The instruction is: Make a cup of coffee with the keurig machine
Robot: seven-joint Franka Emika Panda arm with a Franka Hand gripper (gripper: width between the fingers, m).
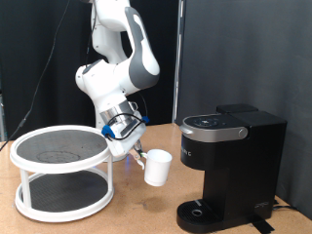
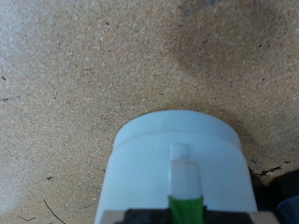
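The white cup (image 1: 157,167) hangs tilted in the air above the wooden table, between a white stand and the keurig machine (image 1: 230,161). My gripper (image 1: 137,152) is shut on the cup's handle from the exterior view's left. In the wrist view the cup (image 2: 177,154) fills the lower middle. Its handle (image 2: 182,168) runs into my gripper (image 2: 184,209) at the frame's edge, where a green pad shows. The machine is black with a silver top panel. Its lid is down, and its round drip base (image 1: 200,212) has nothing on it.
A white round two-tier stand (image 1: 60,171) with dark mesh shelves stands at the exterior view's left. The wooden table (image 1: 136,210) lies bare below the cup. A black curtain hangs behind.
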